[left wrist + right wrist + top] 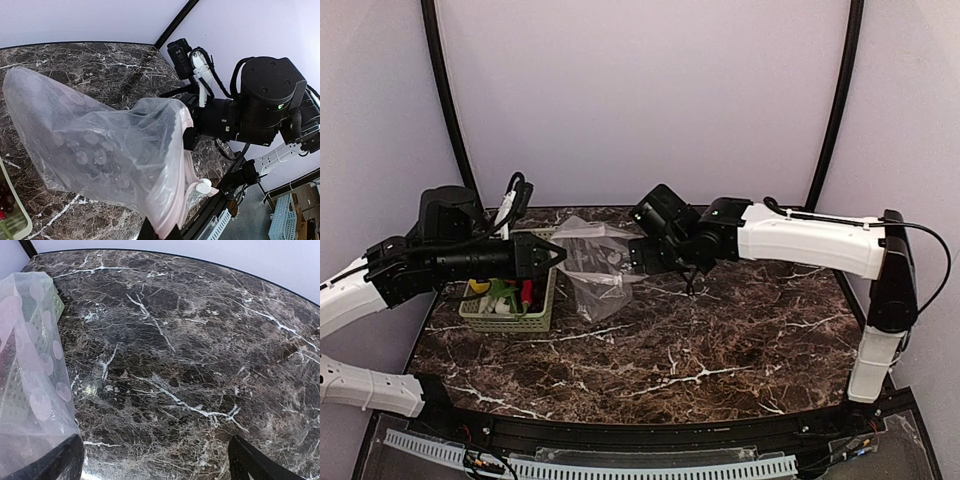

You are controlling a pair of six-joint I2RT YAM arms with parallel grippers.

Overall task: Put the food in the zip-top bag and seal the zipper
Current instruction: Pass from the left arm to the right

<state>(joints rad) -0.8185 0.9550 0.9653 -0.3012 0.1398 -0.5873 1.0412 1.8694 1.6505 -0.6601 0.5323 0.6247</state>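
- Dark marble table (720,350) with white veins, pale walls behind it.
- Bag (595,270): clear, crumpled and floppy, printed with white dots. It hangs between the two grippers, just right of the basket (510,322).
- Zipper (175,210): a pinkish strip along the bag's mouth edge, curving down toward the left fingers in the left wrist view.
- Food (500,293): yellow, green, red and white pieces lying in the basket, apart from the bag.
- Left gripper (554,256): fingers clenched on the bag's mouth edge, holding it up.
- Right gripper (638,258): fingers (55,465) spread wide and holding nothing. The bag's dotted side is just beside one finger, but I cannot tell whether they touch.
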